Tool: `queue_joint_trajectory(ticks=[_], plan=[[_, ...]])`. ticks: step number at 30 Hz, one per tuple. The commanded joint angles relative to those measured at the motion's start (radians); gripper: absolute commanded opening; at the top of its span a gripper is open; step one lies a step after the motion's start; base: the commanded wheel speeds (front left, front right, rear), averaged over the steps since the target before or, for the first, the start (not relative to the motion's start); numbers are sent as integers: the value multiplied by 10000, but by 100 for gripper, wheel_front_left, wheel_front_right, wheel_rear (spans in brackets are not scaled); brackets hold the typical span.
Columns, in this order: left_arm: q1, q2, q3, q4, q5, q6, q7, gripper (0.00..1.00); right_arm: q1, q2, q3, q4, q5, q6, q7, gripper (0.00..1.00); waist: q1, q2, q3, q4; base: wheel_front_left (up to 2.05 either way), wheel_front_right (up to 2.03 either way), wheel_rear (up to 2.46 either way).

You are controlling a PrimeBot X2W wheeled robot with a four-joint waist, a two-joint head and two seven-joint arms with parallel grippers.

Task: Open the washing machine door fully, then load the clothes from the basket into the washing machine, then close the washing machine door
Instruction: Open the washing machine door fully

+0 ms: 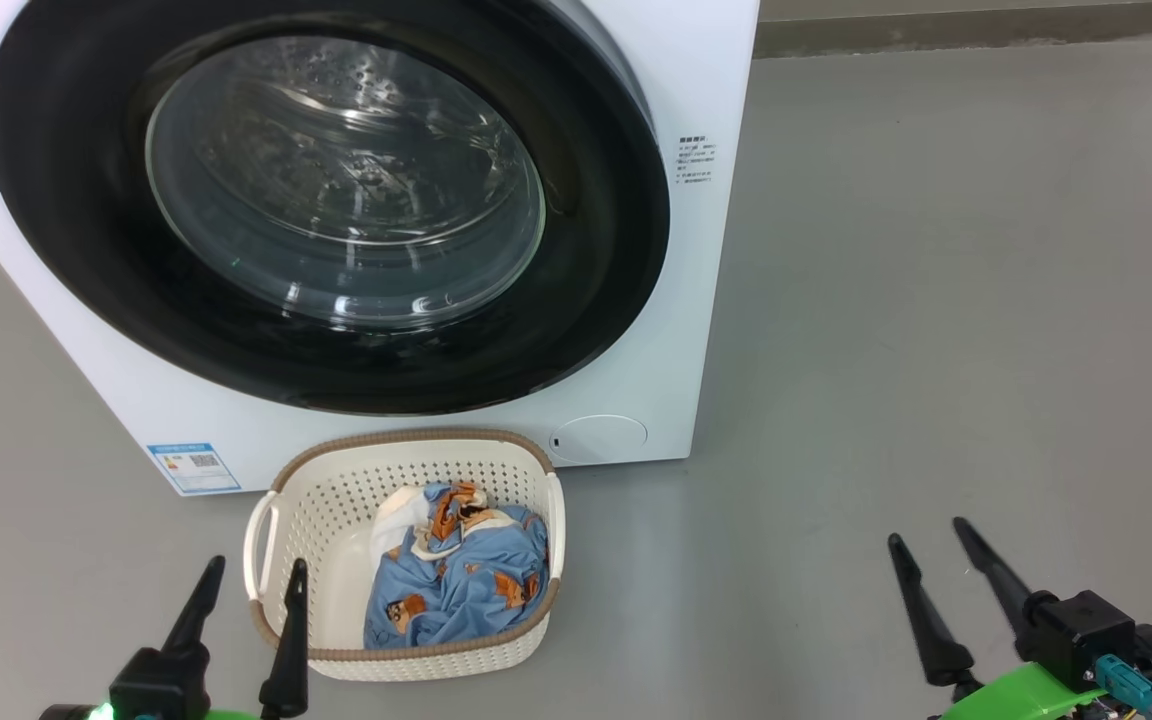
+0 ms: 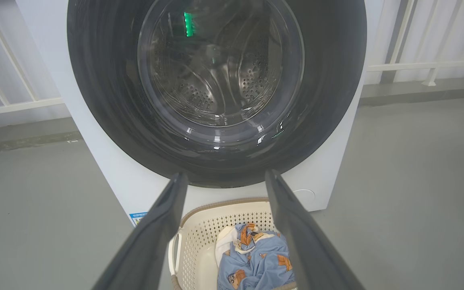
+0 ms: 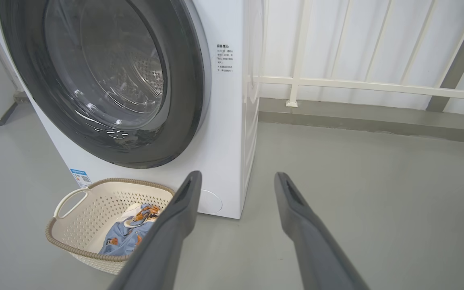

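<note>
Black-rimmed and shut, the washing machine door (image 1: 66, 200) lies up and straight ahead of your left gripper (image 1: 256, 563) (jaws wide, empty), your right gripper (image 1: 926, 530), equally wide, off beyond its right edge.

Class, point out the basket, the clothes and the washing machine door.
basket (image 1: 336, 510): head view, perforated inner wall.
clothes (image 1: 476, 590): head view, blue printed fabric.
washing machine door (image 1: 56, 200): head view, glossy black rim.

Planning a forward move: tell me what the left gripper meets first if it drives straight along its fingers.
Most likely the closed washing machine door, near its glass or lower black rim. The open left gripper aims above the basket, so it should pass over it, though depth is hard to judge.
</note>
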Motion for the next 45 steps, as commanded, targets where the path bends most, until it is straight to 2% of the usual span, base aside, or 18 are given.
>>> queue_joint_trajectory(ticks=[1, 5, 8, 10, 16, 23, 26, 28, 31, 36, 45], plan=[[-209, 125, 353, -224, -138, 20, -65, 100, -67, -167, 294, -252, -44, 16, -122, 0, -1, 0, -3, 4, 0, 0, 0], [-215, 124, 353, -211, -174, 17, -65, 100, -62, -40, 169, -277, 302, 16, -122, 0, -1, 0, -5, 4, 0, 0, 0], [-214, 124, 356, -190, -233, 31, -65, 100, -89, 338, -361, -305, 1592, 16, -122, 0, -1, 0, -16, 8, 0, 0, 0], [-203, 124, 358, -156, -257, 23, -65, 100, -103, 521, -563, -289, 2912, 16, -122, 0, -1, 0, -34, 17, 0, 0, 0], [-126, 124, 357, -154, -290, -24, -65, 100, -217, 769, -1560, -122, 8128, 16, -122, 0, -1, 0, -48, 61, 0, 0, 0], [71, 124, 328, -202, -414, -85, -65, 100, -286, 241, -2139, 95, 12380, 16, -122, 0, -1, 0, -15, 170, 0, 0, 0], [156, 124, 318, -243, -563, -117, -65, 100, -243, -224, -2204, 268, 13279, 16, -61, 0, -1, 0, 71, 215, 0, 0, 0], [192, 124, 275, -261, -544, -138, -65, 100, -277, -302, -2245, 304, 13607, 16, 33, 0, -1, 0, 116, 229, 0, 0, 0], [278, 124, 184, -410, -546, -175, -65, 100, -472, -497, -2620, 389, 14621, 16, 595, 0, -1, 0, 368, 276, 0, 0, 0], [140, 124, 21, -704, -560, -147, -65, 100, -1272, -909, -3513, 903, 15673, 16, 1901, 0, -1, 0, 1155, 420, 0, 0, 0], [-365, 124, -548, -1512, -720, 287, -65, 100, -3683, -1625, -4298, 1818, 15992, 16, 4725, 0, -1, 0, 2971, 806, 0, 0, 0]])
